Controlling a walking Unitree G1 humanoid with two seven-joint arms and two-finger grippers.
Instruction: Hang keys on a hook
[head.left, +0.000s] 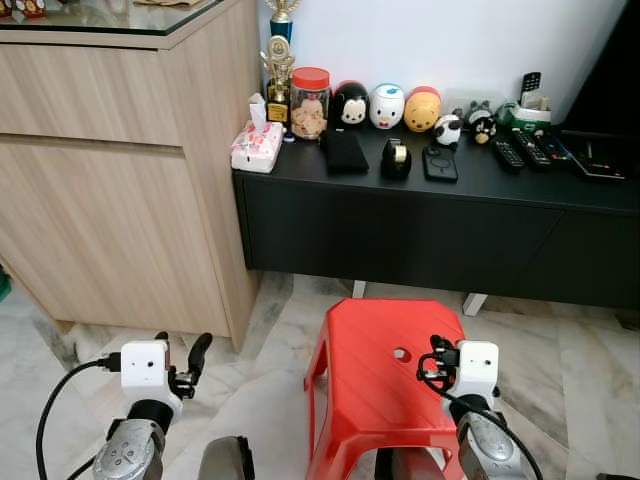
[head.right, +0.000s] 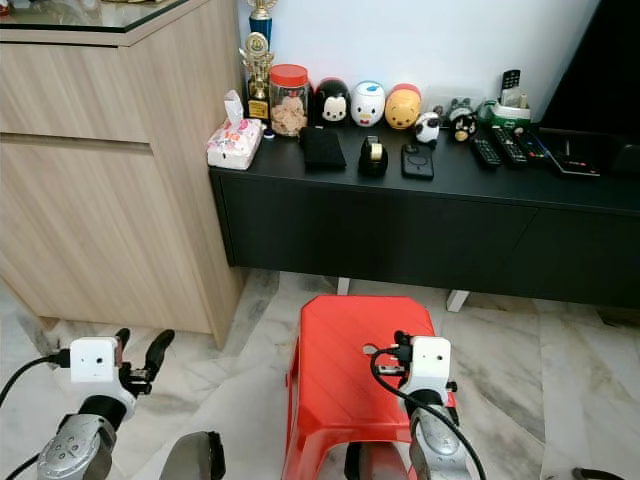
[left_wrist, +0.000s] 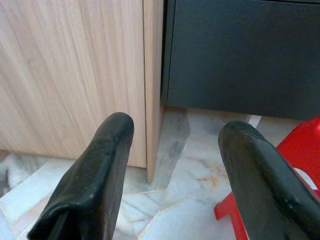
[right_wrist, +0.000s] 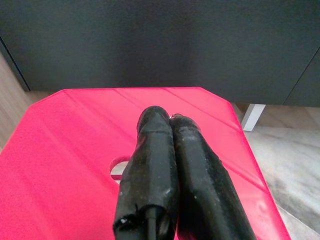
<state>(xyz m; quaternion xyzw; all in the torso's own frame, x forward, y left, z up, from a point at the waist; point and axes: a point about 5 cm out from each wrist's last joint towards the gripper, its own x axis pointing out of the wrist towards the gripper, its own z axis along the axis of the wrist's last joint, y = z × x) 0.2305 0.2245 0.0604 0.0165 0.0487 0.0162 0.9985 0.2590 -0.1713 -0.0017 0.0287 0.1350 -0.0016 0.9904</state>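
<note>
You are at the very start: nothing of the hanging looks done yet. Your left gripper (left_wrist: 172, 165) has its two black fingers spread wide and empty, held low over the pale marble floor (head.left: 260, 375) just beside the corner of the light wooden cabinet (head.left: 120, 200). Your right gripper (right_wrist: 172, 150) has its fingers pressed together with nothing between them, and it hovers over the top of the red plastic stool (head.left: 385, 375), near the stool's round centre hole.

No keys and no hook can be made out from here. The long black low bench (head.left: 440, 215) against the white wall carries a pink tissue pack (head.left: 256, 146), a red-lidded clear jar (head.left: 309, 102), a small gold trophy (head.left: 277, 65), three round cartoon figures (head.left: 387, 105), a black tape dispenser (head.left: 396, 158), a dark flat case (head.left: 344, 150) and several black remote controls (head.left: 525, 150). Some of the small dark things there are too small to identify.

What remains, as I judge it, is everything: find the keys, take hold of them, find the hook, and hang them.
</note>
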